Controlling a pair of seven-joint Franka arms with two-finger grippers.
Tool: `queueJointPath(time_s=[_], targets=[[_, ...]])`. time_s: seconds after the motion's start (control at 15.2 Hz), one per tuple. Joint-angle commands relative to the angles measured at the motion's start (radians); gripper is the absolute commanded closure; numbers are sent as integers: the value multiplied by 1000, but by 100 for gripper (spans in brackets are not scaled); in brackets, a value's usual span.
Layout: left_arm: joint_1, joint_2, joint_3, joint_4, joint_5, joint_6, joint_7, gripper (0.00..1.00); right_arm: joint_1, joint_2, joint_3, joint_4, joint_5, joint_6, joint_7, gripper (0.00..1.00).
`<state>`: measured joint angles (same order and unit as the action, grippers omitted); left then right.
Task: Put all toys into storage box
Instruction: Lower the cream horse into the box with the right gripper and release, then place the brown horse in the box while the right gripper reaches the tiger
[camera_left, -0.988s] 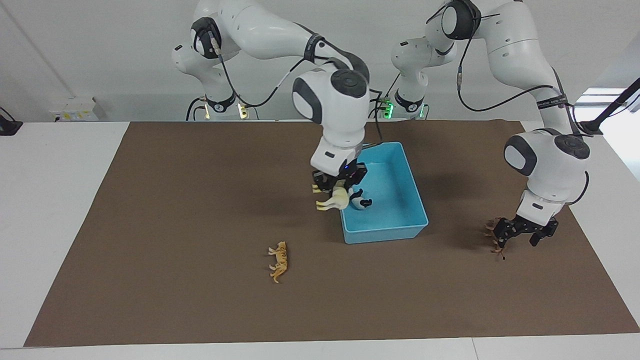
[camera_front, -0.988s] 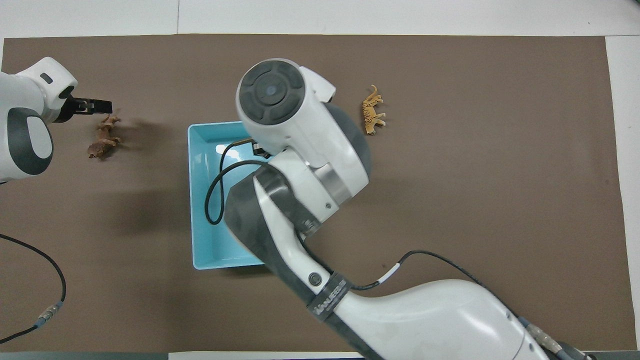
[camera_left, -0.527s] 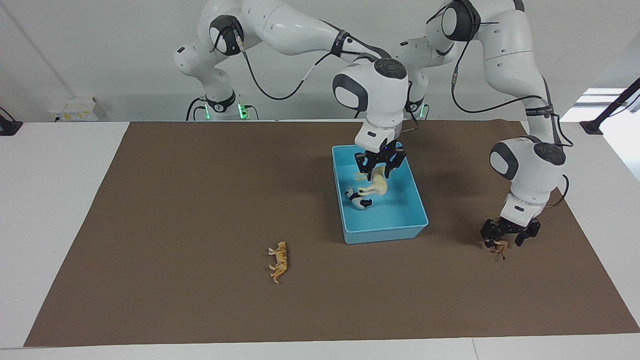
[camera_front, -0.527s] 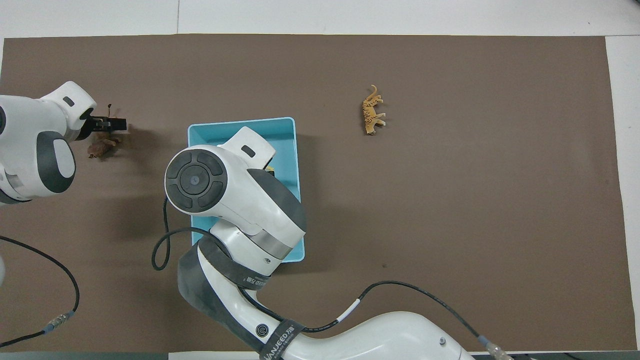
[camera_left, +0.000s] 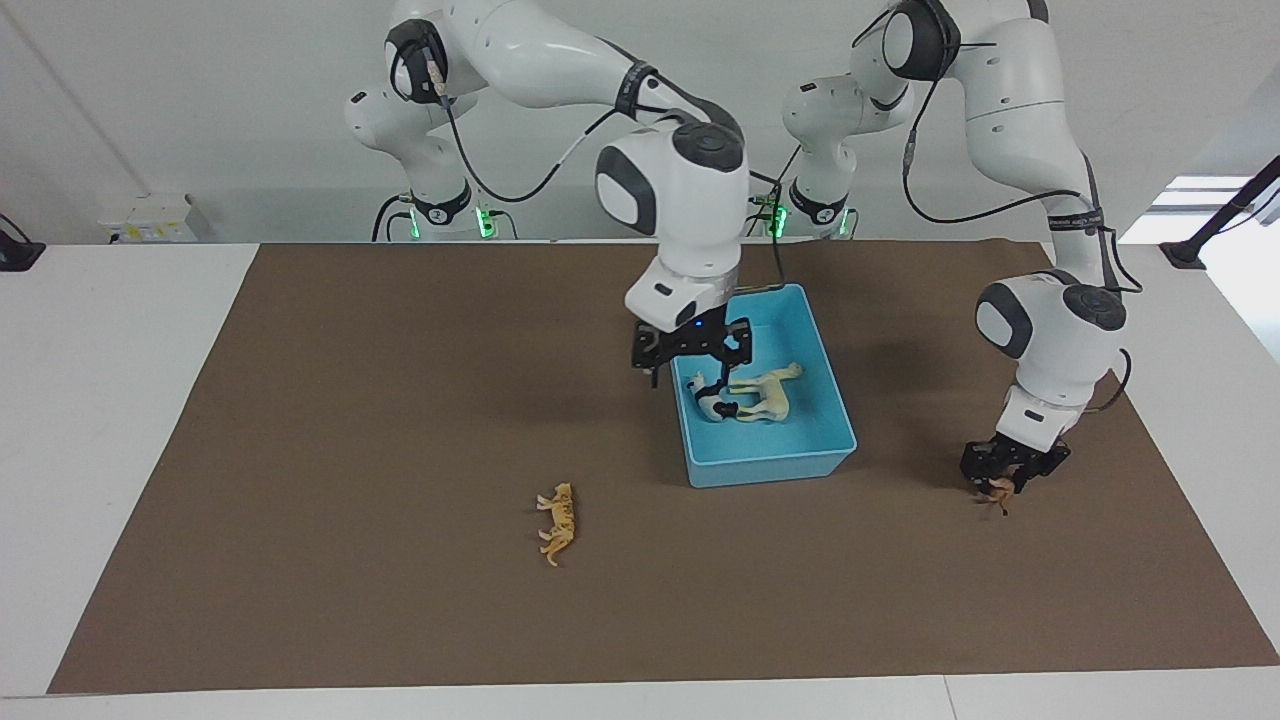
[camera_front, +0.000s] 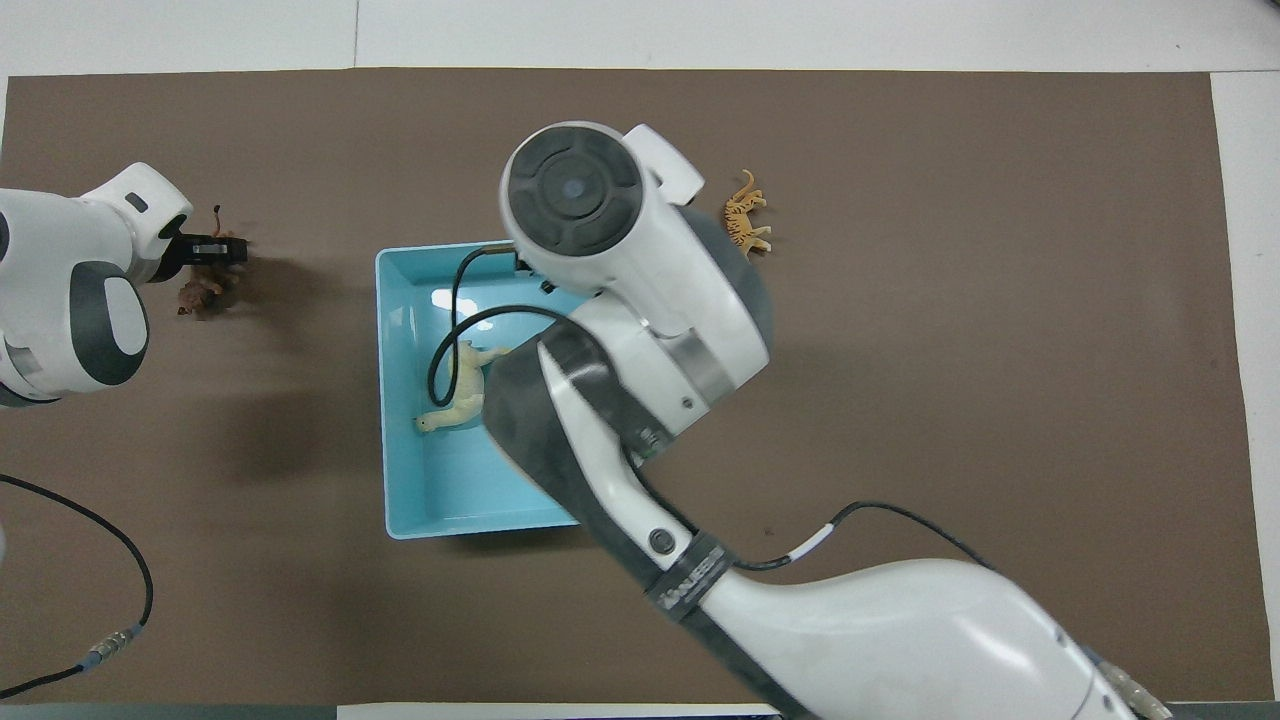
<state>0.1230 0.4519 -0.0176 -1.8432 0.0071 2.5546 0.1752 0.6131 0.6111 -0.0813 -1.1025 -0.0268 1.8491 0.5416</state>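
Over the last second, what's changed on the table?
The right gripper carried the cream long-necked toy over the storage box, let it go, and now hangs open over the box's edge. That toy lies inside beside the panda. The left gripper came down onto the brown shaggy toy. The tiger and box stayed put.

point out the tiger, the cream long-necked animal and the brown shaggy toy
tiger (camera_left: 558, 523), facing view, on its striped body
cream long-necked animal (camera_left: 768, 392), facing view, on its flank, lying in the box
brown shaggy toy (camera_front: 196, 293), overhead view, on its body beside the left claw
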Motion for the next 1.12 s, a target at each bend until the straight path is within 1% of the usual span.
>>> queueJointPath(time_s=[0.0, 0.07, 0.2, 0.26, 0.33, 0.4, 0.46, 0.53, 0.59, 0.72, 0.79, 0.86, 0.92, 0.99, 1.05], targets=[[-2, -12, 4, 65, -9, -100, -14, 100, -148, -10, 21, -81, 13, 77, -141, 0], [-5, -13, 2, 115, -12, -173, -20, 100, -173, -5, 23, -89, 13, 93, -147, 0], [-28, -25, -4, 275, -18, -424, -118, 100, -209, 13, 23, -102, 13, 119, -152, 0], [-57, -41, -7, 333, -18, -532, -188, 100, -220, 41, 23, -108, 11, 145, -158, 0], [-98, -76, -7, 370, -19, -636, -277, 100, -226, 53, 23, -128, 10, 178, -161, 0], [-141, -90, -8, 380, -21, -710, -365, 100, -233, 56, 23, -163, 10, 223, -181, 0], [-198, -117, -8, 380, -18, -746, -458, 100, -231, 61, 23, -190, 10, 269, -192, 0], [-259, -151, -8, 365, -18, -748, -546, 100, -228, 76, 21, -206, 10, 303, -195, 0], [-326, -163, -7, 337, -16, -745, -636, 100, -234, 85, 21, -223, 7, 329, -204, 0], [-422, -206, -8, 235, -16, -699, -779, 100, -231, 107, 21, -237, 8, 369, -224, 0], [-465, -229, -7, 178, -15, -671, -816, 100, -222, 123, 21, -234, 13, 386, -223, 0], [-479, -246, -7, 148, -15, -657, -829, 100, -219, 137, 21, -231, 15, 398, -219, 0], [-480, -248, -7, 148, -15, -668, -827, 40, -217, 142, 21, -232, 15, 409, -219, 0], [-482, -252, -7, 148, -15, -672, -827, 0, -216, 145, 23, -237, 15, 423, -218, 0], [-483, -272, -7, 151, -15, -691, -823, 0, -216, 150, 21, -243, 13, 433, -216, 0]])
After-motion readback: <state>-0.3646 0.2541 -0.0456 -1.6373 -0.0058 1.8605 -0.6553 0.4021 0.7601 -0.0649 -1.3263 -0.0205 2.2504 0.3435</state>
